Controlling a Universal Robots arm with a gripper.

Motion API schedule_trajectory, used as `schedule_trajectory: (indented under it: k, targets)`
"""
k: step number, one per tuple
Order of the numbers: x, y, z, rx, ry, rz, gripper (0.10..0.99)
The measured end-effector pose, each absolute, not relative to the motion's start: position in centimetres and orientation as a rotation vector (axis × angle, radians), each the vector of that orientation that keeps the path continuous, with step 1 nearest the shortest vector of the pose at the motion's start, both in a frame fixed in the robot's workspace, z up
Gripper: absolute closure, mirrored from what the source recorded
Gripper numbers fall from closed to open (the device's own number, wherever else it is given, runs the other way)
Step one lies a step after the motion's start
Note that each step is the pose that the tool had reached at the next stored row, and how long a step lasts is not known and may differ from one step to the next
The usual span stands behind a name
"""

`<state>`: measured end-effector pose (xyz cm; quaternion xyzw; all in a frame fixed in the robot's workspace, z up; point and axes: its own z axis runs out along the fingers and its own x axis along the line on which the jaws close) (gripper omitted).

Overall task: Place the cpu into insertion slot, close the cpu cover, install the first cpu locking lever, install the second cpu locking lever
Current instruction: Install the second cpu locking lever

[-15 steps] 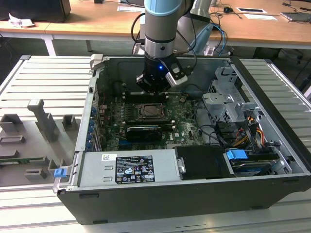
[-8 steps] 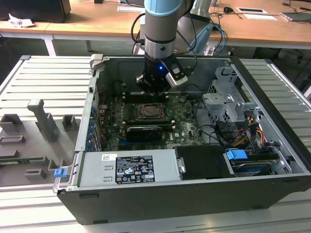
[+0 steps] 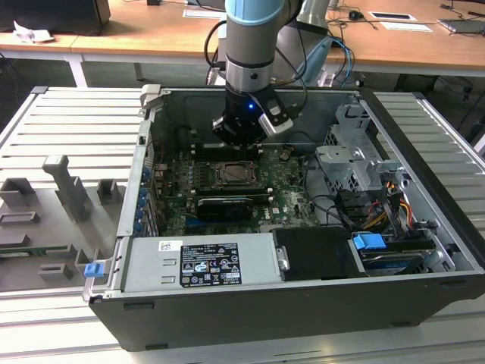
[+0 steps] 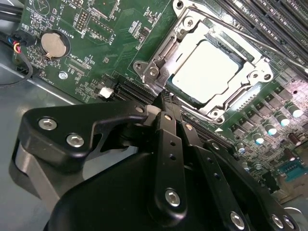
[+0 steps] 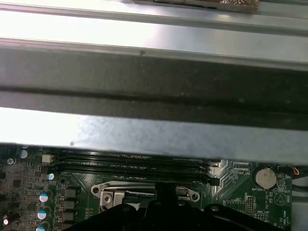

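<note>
Clearly, the cpu [image 4: 207,65] is lying flat in the slot [image 4: 188,96], its pale face showing through the window of the cover [image 4: 156,65], which is lying down around it. So, as I judge it, the work is sitting at the cover and levers stage. In the second wrist view the gripper [image 4: 166,98] is clenched, its two fingers [image 4: 164,126] meeting with nothing between them, and its tip is resting at the near edge of the cover, touching or just above it; I cannot tell which. To do this well, the tip should be pressing on the metal frame, never on the chip's face, and pushing straight so it is not sliding onto the green board [image 4: 96,48]. A thin lever [image 4: 250,38] is running along the cover's far side. Farther off, the memory slots [image 5: 130,161] are lying beside the socket, and the case wall [image 5: 144,72] is rising beyond them.
</note>
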<state>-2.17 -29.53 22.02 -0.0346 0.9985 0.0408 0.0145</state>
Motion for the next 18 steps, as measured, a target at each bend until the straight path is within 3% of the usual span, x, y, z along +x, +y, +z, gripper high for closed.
schedule_trajectory:
  k: [18]
  targets:
    - [-2.17, -29.83, 22.33, -0.105, 3.108, 0.127, 0.98]
